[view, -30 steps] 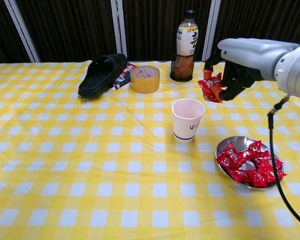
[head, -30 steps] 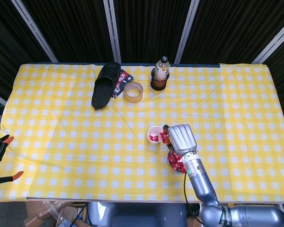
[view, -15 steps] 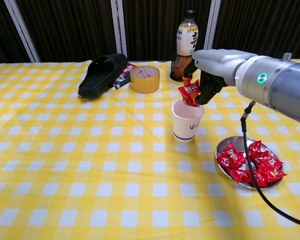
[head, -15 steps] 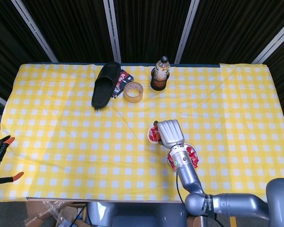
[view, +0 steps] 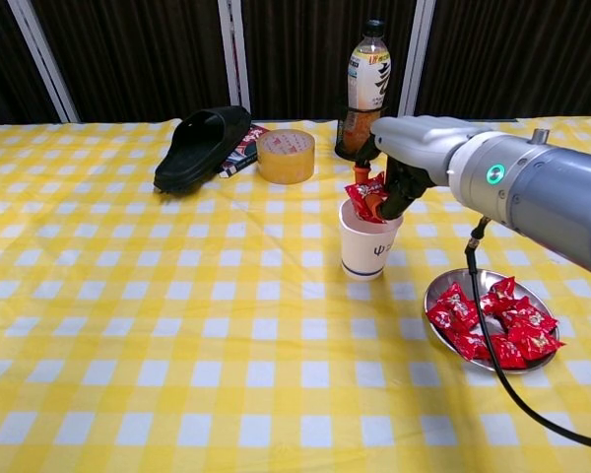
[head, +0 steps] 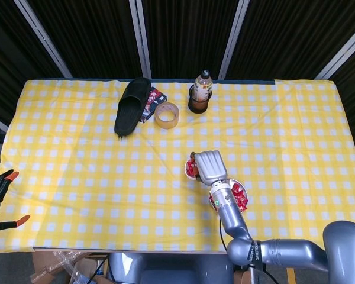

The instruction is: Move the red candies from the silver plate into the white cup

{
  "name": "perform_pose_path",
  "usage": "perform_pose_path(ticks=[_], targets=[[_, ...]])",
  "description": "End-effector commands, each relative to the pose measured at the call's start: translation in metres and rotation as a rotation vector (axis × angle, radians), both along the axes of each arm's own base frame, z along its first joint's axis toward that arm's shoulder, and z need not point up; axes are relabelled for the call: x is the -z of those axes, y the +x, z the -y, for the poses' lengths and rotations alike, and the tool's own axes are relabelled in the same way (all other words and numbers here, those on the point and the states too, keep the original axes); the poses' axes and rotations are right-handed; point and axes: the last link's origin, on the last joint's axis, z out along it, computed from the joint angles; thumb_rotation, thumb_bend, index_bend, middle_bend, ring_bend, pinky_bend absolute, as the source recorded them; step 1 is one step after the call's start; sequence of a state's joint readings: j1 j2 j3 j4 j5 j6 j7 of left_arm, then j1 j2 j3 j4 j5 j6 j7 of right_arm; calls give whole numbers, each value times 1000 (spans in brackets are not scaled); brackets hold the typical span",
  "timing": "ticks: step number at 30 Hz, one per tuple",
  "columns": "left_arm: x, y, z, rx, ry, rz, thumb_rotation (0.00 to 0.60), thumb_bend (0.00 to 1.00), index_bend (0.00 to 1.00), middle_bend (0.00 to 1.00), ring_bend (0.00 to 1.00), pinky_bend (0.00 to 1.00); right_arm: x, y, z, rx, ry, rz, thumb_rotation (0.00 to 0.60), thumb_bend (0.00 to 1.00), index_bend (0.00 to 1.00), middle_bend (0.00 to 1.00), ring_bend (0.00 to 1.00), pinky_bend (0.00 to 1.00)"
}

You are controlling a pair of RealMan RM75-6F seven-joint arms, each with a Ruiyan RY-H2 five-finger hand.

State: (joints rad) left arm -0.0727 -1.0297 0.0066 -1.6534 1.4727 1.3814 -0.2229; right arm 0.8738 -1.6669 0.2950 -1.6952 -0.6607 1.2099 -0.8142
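The white cup (view: 369,251) stands mid-table; from the head view its rim (head: 188,170) peeks out left of my right hand (head: 208,167). That right hand (view: 399,168) hovers just over the cup's mouth and pinches a red candy (view: 364,195) right at the rim. The silver plate (view: 443,289) lies to the cup's right with several red candies (view: 492,323) heaped in it; the head view shows the plate (head: 244,190) partly under my forearm. My left hand is seen only in the head view.
A black slipper (view: 203,146), a tape roll (view: 285,155) and a drink bottle (view: 368,91) on a dark coaster line the back of the yellow checked cloth. My orange-tipped left hand is at the table's left edge.
My right hand carried the candy leftward from above the plate to over the cup, then lowered it to the cup's mouth.
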Motion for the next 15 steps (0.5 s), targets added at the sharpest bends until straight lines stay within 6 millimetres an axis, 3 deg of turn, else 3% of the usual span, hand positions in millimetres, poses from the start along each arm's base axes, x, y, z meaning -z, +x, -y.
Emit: perform_pose_path(ticks=[1, 9, 15], targets=[[0, 0, 0, 1, 2, 0, 600, 33, 0, 0, 0, 0, 4, -4, 3, -11, -15, -18, 600, 585, 528, 990, 1000, 989], [0, 0, 0, -2, -3, 2, 600, 33, 0, 0, 0, 0, 7, -14, 6, 10, -14, -20, 600, 586, 527, 990, 1000, 989], [0, 0, 0, -3, -3, 1, 600, 33, 0, 0, 0, 0, 6, -14, 4, 7, -7, -13, 600, 585, 433, 990, 1000, 989]])
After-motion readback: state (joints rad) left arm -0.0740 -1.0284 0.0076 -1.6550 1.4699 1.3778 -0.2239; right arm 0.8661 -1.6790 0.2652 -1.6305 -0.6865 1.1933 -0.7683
